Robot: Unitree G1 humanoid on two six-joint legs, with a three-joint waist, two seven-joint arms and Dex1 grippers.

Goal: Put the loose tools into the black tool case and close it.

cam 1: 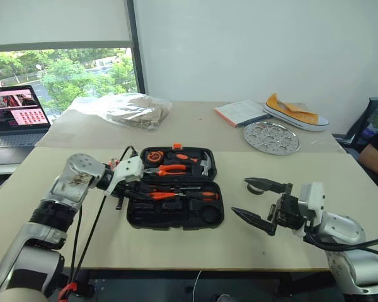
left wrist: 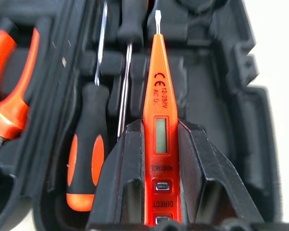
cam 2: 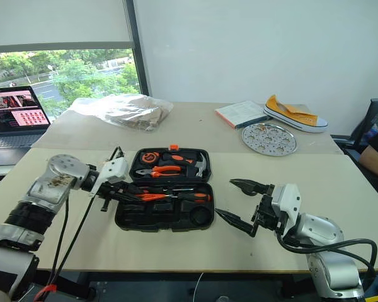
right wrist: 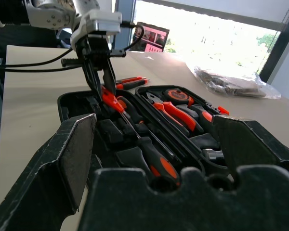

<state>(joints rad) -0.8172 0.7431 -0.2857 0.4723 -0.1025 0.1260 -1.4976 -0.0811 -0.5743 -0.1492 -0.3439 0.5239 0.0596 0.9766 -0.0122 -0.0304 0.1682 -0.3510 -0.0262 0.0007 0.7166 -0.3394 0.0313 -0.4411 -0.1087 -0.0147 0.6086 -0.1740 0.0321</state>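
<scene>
Left claw [left wrist: 161, 211] is clamped on the slim orange tester screwdriver [left wrist: 158, 96], so ease it tip-first into a free slot of the open black moulded plastic tool case [cam 1: 176, 217], while right claw [cam 1: 255, 198] hangs wide open and empty.

Head pair overlooks table; wrist cameras near (sharing open case [cam 1: 176, 189]).

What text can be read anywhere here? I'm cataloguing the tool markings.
"CE" and "12-250V AC DC": on the orange tester screwdriver.
"INDUCTANCE" and "DIRECT", seen upside down: beside that tester's buttons, lower on its body.
Laptop screen and booklet: text too small to read.
</scene>
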